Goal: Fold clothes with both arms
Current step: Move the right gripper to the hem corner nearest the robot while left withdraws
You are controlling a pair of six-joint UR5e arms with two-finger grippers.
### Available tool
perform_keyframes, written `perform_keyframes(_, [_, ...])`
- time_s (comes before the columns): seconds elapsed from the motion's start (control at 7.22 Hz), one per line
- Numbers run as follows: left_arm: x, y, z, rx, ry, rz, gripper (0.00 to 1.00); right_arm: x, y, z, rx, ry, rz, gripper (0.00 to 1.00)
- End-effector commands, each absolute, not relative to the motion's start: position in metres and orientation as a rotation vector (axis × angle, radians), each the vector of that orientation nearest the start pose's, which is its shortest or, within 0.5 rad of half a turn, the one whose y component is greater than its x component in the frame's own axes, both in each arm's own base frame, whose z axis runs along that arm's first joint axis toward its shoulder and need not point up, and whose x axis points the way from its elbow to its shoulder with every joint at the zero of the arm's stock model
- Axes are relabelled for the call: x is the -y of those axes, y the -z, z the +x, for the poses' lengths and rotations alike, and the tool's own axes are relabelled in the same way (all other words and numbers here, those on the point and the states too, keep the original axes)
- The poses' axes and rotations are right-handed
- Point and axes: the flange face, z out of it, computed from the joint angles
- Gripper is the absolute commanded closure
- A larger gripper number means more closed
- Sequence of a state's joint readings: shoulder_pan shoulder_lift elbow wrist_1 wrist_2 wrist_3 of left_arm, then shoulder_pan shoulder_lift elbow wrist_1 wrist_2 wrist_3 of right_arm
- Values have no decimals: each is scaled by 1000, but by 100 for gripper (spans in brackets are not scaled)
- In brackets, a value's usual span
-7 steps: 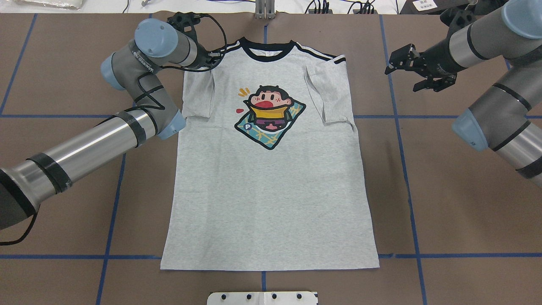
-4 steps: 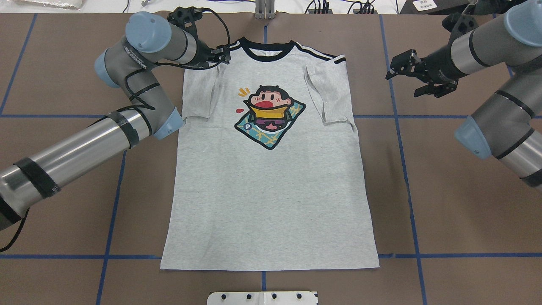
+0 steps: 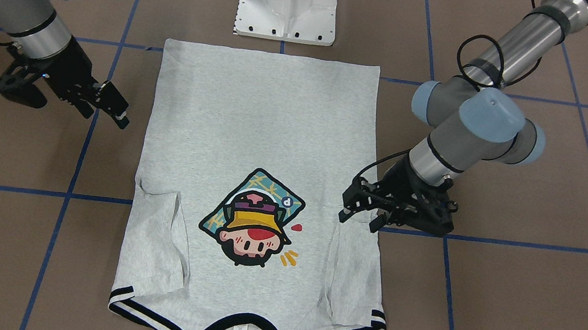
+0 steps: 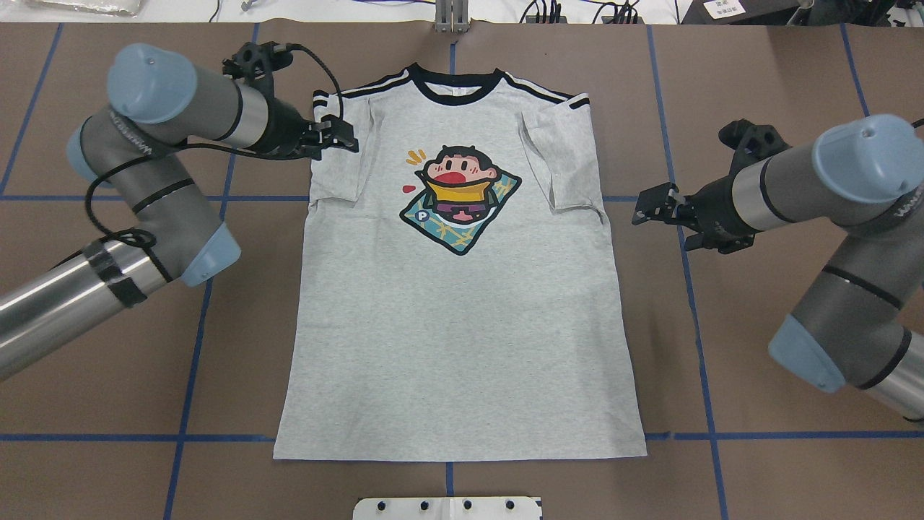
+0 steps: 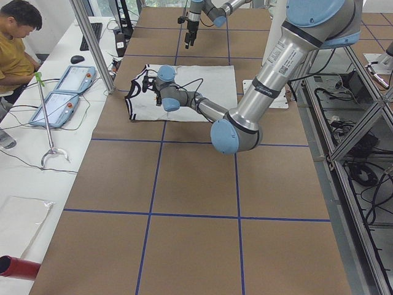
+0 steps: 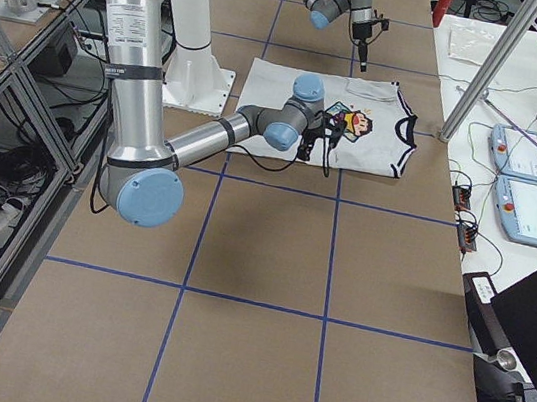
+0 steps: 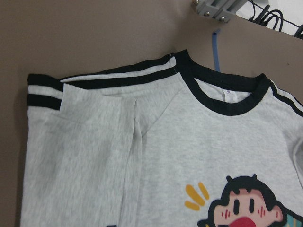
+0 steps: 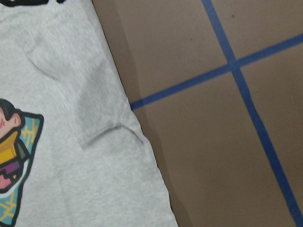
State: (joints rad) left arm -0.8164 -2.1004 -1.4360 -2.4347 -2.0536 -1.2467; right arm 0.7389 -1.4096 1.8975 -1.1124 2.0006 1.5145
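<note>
The light grey T-shirt [image 4: 462, 325] lies flat and face up on the brown table, collar at the far edge, both sleeves folded in over the body. It also shows in the front view [image 3: 260, 120]. My left gripper [image 4: 345, 134] is open and empty, just over the shirt's left sleeve below the striped shoulder; it also shows in the front view [image 3: 358, 223]. My right gripper [image 4: 660, 231] is open and empty, over bare table just off the shirt's right edge at sleeve-hem level, apart from the cloth; it also shows in the front view [image 3: 108, 118].
The white pedestal base [image 4: 447, 508] stands at the near edge, just beyond the shirt's hem. Blue tape lines [image 4: 686, 289] cross the table. A metal bracket [image 4: 451, 18] sits behind the collar. A seated person [image 5: 15, 43] and tablets are at a side desk.
Both arms have swung toward the near side. My left gripper moved from the collar-side shoulder to the left sleeve. My right gripper came nearer and closer to the shirt's right edge.
</note>
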Motion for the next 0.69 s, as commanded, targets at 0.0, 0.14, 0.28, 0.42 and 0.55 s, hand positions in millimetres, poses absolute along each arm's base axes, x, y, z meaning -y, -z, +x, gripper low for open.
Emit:
perform_keyframes(0.0, [489, -315, 345, -1317, 61, 292, 11, 387, -353, -365, 975, -507, -74, 1])
perform_keyframes(0.14, [482, -319, 338, -1309, 65, 283, 0, 360, -347, -378, 973, -542, -59, 1])
perform_keyframes(0.28, [468, -317, 325, -1317, 60, 289, 0, 331, -356, -401, 946, -562, -58, 1])
perform_keyframes(0.42, [465, -319, 324, -1317, 60, 286, 0, 305, -362, -418, 929, -628, -32, 1])
perform_keyframes(0.55, [466, -324, 325, -1311, 61, 283, 1, 273, -373, -434, 908, -677, -34, 1])
